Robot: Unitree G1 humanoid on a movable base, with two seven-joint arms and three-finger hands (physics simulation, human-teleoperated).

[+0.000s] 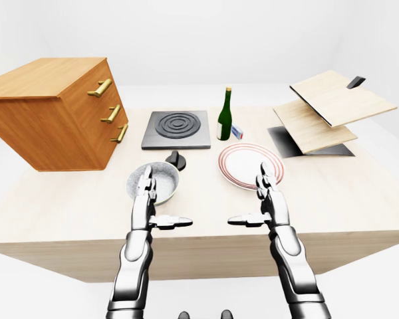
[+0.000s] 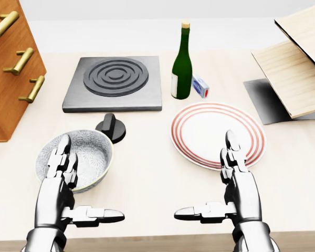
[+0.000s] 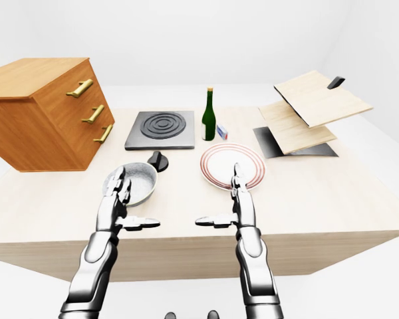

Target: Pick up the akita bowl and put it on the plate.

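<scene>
The akita bowl, grey with a speckled inside, sits on the table at the lower left of the head view. My left hand hovers open over its near rim, fingers straight up and thumb pointing right. The white plate with red rings lies to the right of the bowl. My right hand is open at the plate's lower edge, thumb pointing left. Neither hand holds anything.
A black stove plate with its knob lies above the bowl. A green bottle and a small box stand above the plate. A wooden drawer cabinet is at left, a wooden rack at right.
</scene>
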